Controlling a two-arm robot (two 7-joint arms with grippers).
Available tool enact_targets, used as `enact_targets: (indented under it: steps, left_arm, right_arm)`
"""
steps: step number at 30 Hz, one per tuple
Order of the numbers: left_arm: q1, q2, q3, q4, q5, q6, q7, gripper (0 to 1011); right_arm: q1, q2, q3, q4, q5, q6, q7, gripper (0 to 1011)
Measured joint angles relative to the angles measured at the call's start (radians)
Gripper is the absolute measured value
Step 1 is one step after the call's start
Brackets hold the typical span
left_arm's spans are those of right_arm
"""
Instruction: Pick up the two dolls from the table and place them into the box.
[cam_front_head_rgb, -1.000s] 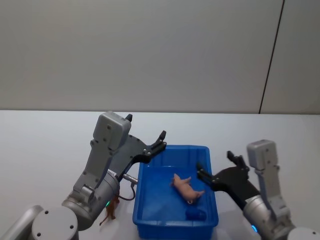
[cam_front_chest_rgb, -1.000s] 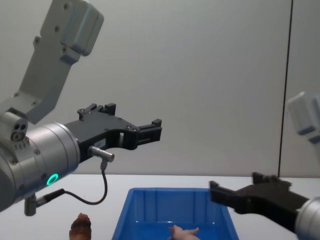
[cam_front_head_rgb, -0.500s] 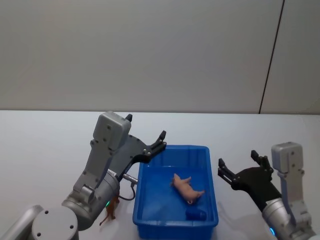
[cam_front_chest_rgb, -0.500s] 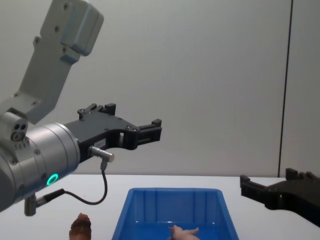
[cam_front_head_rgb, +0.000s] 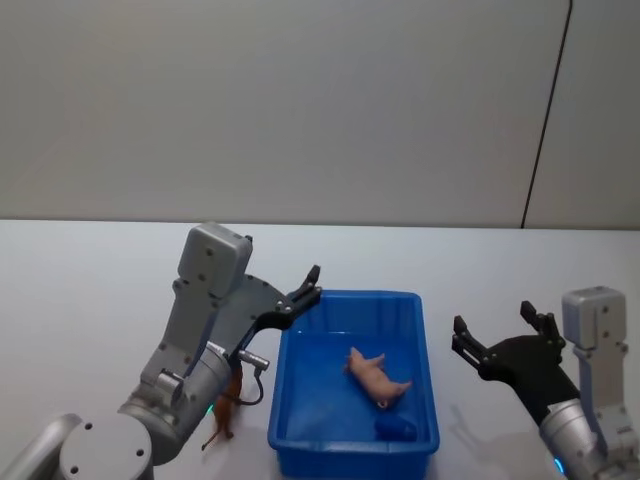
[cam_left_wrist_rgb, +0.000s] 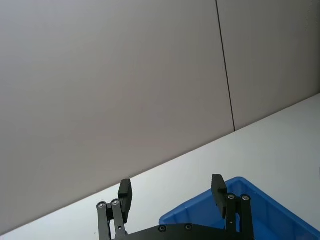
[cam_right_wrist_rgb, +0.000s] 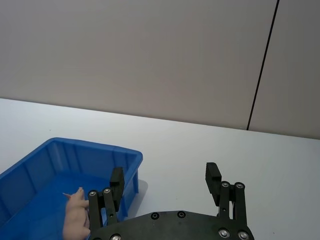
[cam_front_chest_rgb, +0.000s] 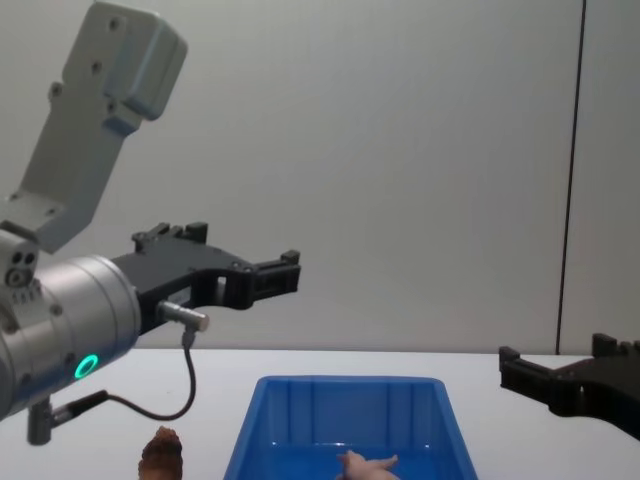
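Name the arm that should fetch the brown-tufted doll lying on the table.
Left. The brown-tufted doll lies on the table left of the box, right beside the left arm, whose open left gripper hovers near the box's left rim. The open right gripper is across the box.

A plain grey wall stood behind the work area. One thin dark seam ran down it toward the right side, leaning slightly in the head view and near vertical in the chest view. The panel right of it appeared a shade paler. A small dark blue lump lay inside the box, at its near right corner; identity not determinable.
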Motion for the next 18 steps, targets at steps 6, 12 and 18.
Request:
enact_targets:
  steps: [6, 12, 18]
  left_arm:
    - [0.013, 0.007, -0.010, -0.008, -0.033, 0.044, 0.027, 1001]
    - [0.023, 0.012, -0.021, -0.008, -0.069, 0.095, 0.048, 1001]
    - [0.027, 0.015, -0.028, 0.004, -0.093, 0.138, 0.058, 1001]
  right_arm:
    - [-0.003, 0.002, 0.002, -0.005, 0.001, 0.000, -0.005, 1001]
    - [-0.006, 0.004, 0.003, -0.007, 0.001, -0.001, -0.008, 1001]
    - [-0.007, 0.004, 0.003, -0.009, 0.002, -0.001, -0.010, 1001]
